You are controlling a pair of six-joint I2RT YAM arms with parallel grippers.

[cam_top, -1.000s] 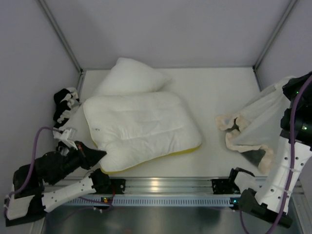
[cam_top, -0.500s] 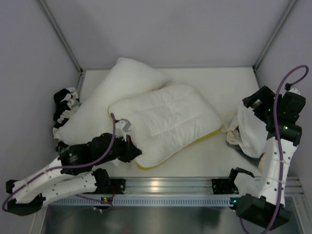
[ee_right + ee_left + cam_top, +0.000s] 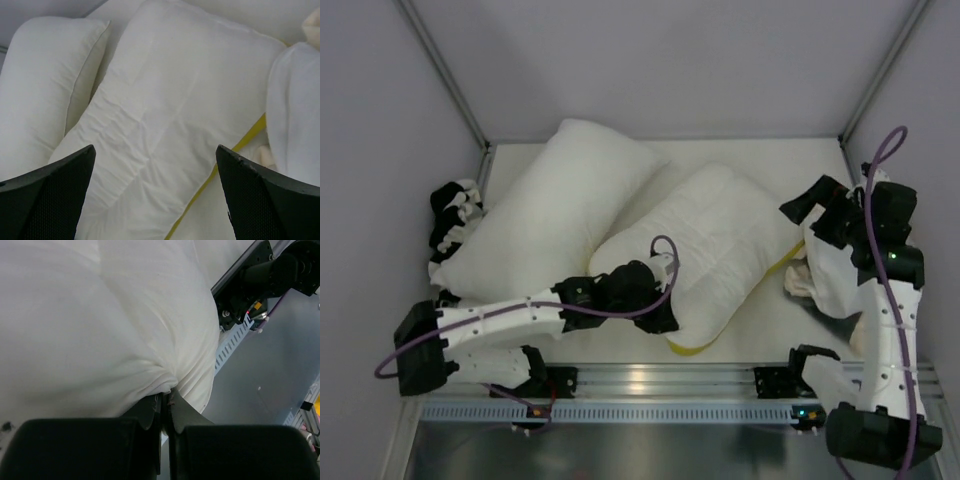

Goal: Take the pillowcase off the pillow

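Observation:
The pillow is white and quilted with a yellow edge, lying slantwise in the middle of the table. My left gripper is shut on its near corner, and in the left wrist view the white fabric bunches into the closed fingertips. The pillowcase lies in a white heap with its cream frill showing at the right, touching the pillow's right end. My right gripper hovers over that heap, open and holding nothing. Its wrist view looks down on the pillow, with the pillowcase at the right.
A longer plain white pillow lies at the back left, partly under the quilted one. A black-and-white patterned cloth is bunched against the left wall. The metal rail runs along the near edge, and grey walls enclose the table.
My left arm has dragged the pillow by its corner to the right and turned it. My right gripper has opened and let go of the pillowcase, which dropped into a heap.

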